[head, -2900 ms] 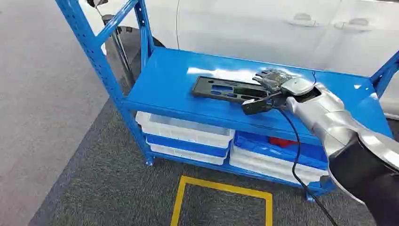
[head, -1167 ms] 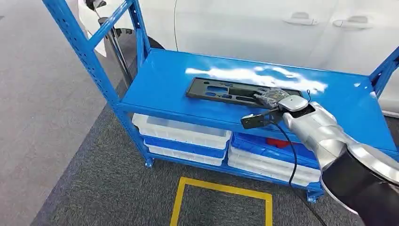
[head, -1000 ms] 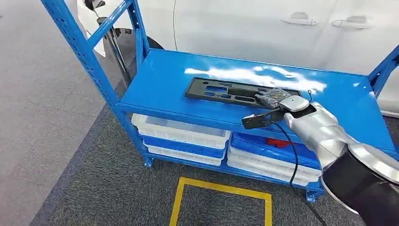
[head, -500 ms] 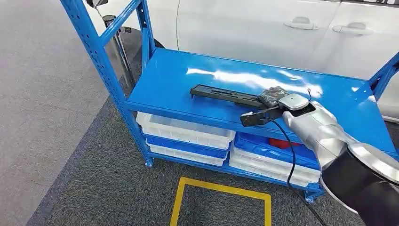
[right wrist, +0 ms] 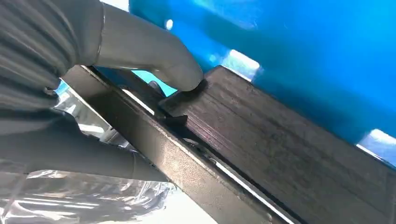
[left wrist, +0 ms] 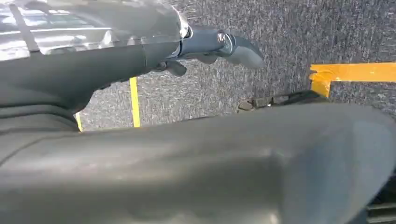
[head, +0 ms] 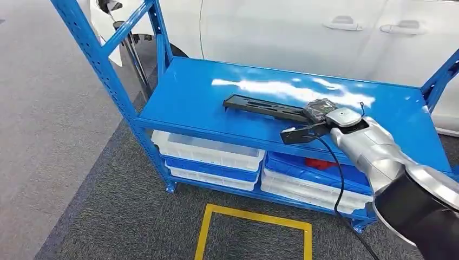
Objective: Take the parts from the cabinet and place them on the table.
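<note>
Change since the earlier frames: the black plastic panel (head: 268,109), which lay flat on the top shelf (head: 189,97) of the blue rack (head: 103,70), now stands tilted on its long edge, its right end raised off the shelf.

Item, right hand (head: 319,111): at the panel's right end, over the near right part of the shelf. We see in the right wrist view the grey thumb (right wrist: 154,58) pressed on the panel's edge (right wrist: 261,149), with the fingers (right wrist: 84,156) closed beneath it; we read this as a grip on the panel.

Item, left hand (left wrist: 219,44): hanging beside the body above the carpet; fingers curled in loosely, holding nothing that we can see.

Item, lower shelf: white bins (head: 211,151) and blue bins (head: 314,170), near the floor.

Step in hand, as we judge it: the pickup, with the panel grasped but not yet clear of the rack.

Next move calls for: lifting the panel fully free, keeping its long far-left end from catching on the shelf or the upright, then turning toward the worktop. The grip at one end leaves the panel liable to droop or swing.
</note>
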